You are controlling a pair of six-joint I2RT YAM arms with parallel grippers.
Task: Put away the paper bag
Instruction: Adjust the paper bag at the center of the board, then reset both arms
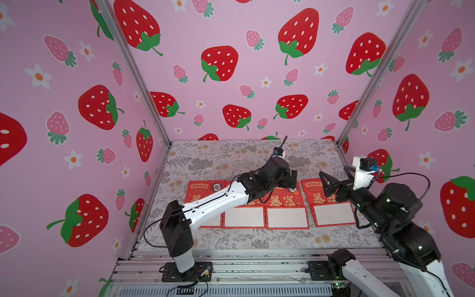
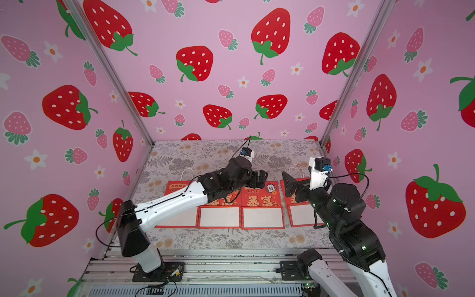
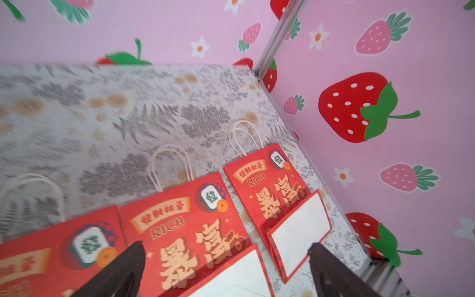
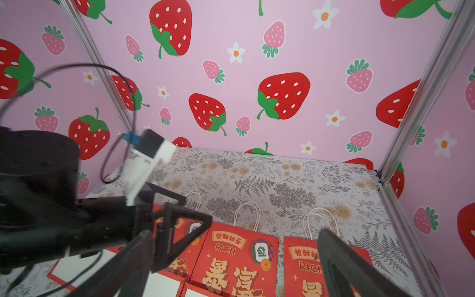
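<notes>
Left wrist view: the left jaws are spread wide and empty. Their two dark fingers [image 3: 120, 267] stand well apart, with one of the paper bags [image 3: 195, 218] lying below the gap.
Left jaws, place: in both top views they sit at the end of the left arm [image 1: 216, 203], over the top edge of the middle of the row. Whether they touch paper cannot be told.
Right jaws: also fully released and holding nothing. The right wrist view shows their fingers [image 4: 341, 259] far apart above the rightmost bag [image 1: 331, 213].
Right arm [image 1: 395, 205]: reaches in from the near right corner of the bench [image 1: 231, 154].
Count of paper bags: four, red with gold lettering, lying flat in one row across the middle of the bench, parallel to its near edge.
Spacing: the three toward the left edge lie edge to edge. The rightmost bag sits just apart from them, near the right edge.
Leftmost bag [image 1: 203, 192]: partly hidden under the left arm.
Orientation: white folded bottoms face the near edge, and the white cord handles [image 4: 247, 202] face the far edge.
Arms: two.
</notes>
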